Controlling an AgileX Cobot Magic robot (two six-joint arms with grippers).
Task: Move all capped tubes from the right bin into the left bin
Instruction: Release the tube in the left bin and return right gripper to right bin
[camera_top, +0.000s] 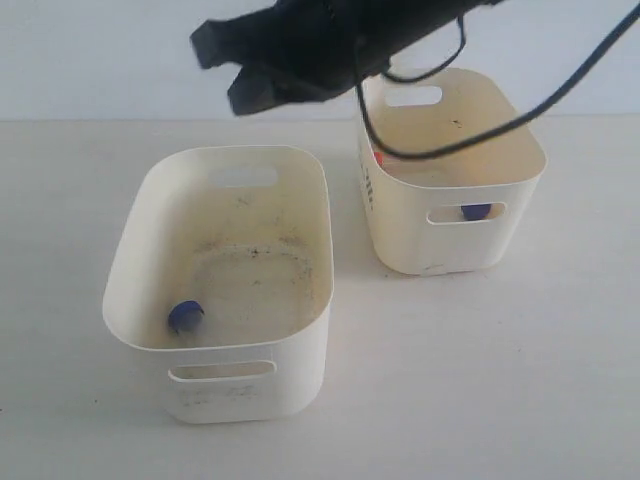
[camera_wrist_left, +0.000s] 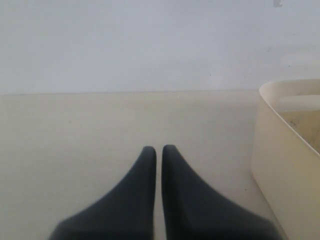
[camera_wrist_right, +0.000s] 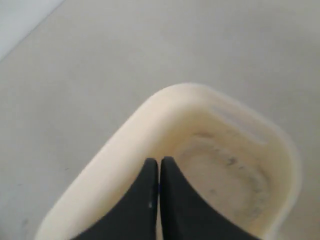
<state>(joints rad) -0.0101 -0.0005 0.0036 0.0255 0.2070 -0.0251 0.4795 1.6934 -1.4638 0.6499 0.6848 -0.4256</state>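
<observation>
The left bin (camera_top: 140, 240) is the wide cream one with a speckled floor. One blue-capped tube (camera_top: 186, 316) lies at its near left corner. The narrower right bin (camera_top: 500, 225) stands behind and to the right. A blue cap (camera_top: 476, 211) shows through its front handle slot, and a red cap (camera_top: 378, 157) peeks out at its inner left wall, partly behind a cable. My right gripper (camera_top: 240, 95) hangs shut and empty high above the left bin's far edge, and its wrist view looks down at that bin's rim (camera_wrist_right: 125, 135). My left gripper (camera_wrist_left: 159, 150) is shut over bare table.
A black cable (camera_top: 450, 140) loops from the right arm over the right bin's opening. A cream bin's corner (camera_wrist_left: 280, 165) stands beside the left gripper; it is the left bin's. The table (camera_top: 520, 380) is pale, with a white wall behind.
</observation>
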